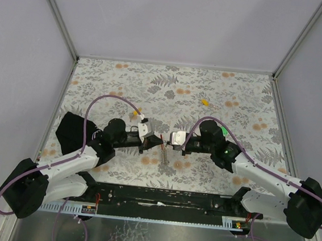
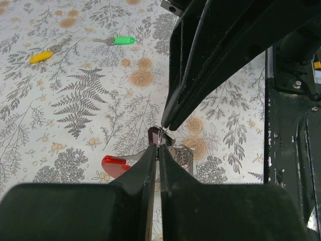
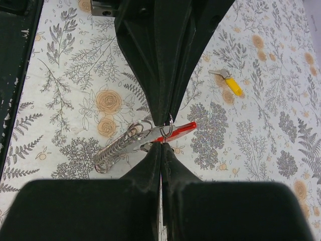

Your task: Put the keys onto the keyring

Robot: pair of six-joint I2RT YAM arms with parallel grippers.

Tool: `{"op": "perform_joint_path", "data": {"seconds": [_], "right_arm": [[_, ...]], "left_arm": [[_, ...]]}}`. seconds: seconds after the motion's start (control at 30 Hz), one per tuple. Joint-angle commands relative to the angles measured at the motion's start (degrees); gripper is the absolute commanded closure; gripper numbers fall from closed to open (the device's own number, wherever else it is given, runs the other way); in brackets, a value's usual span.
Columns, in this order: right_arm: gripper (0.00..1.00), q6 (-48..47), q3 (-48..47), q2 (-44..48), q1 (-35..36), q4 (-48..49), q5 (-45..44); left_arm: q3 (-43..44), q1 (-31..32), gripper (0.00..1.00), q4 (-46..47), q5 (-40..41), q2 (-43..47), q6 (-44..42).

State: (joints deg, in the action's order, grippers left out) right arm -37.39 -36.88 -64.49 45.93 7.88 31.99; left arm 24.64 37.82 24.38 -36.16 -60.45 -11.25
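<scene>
The keyring, a small silver ring, carries a red-headed key and a hanging stack of silver rings. It hangs just above the table's middle, where both grippers meet tip to tip. My left gripper and my right gripper are each shut on the thin metal at that ring. Whether a tip also pinches the key's blade I cannot tell. From above, the stack of rings dangles under the two tips. Loose keys lie on the cloth: a yellow one, a green one and an orange-yellow one.
A floral cloth covers the table, walled by grey panels on three sides. A black rail runs along the near edge between the arm bases. Purple cables loop over both arms.
</scene>
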Motion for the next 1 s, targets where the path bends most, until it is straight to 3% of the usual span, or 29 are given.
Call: {"op": "perform_joint_path", "data": {"seconds": [0.0, 0.33, 0.67, 0.97], "right_arm": [[1.00, 2.32, 0.79, -0.47, 0.69, 1.57, 1.31], [1.00, 2.00, -1.64, -0.97, 1.69, 1.18, -2.06], [1.00, -3.86, -8.88, 1.12, 1.70, -8.81, -4.43], [1.00, -6.55, -13.27, 0.81, 1.70, -15.35, -4.89]], "left_arm": [[-3.48, -0.64, 1.00, 14.87, 4.56, 1.72, 7.44], [-8.71, -0.51, 1.00, 27.56, 8.35, 2.47, 15.48], [-8.82, -0.62, 0.71, 18.89, 9.32, 8.28, 8.09], [-3.37, -2.54, 0.58, 9.44, 0.64, 6.49, 0.65]]}}
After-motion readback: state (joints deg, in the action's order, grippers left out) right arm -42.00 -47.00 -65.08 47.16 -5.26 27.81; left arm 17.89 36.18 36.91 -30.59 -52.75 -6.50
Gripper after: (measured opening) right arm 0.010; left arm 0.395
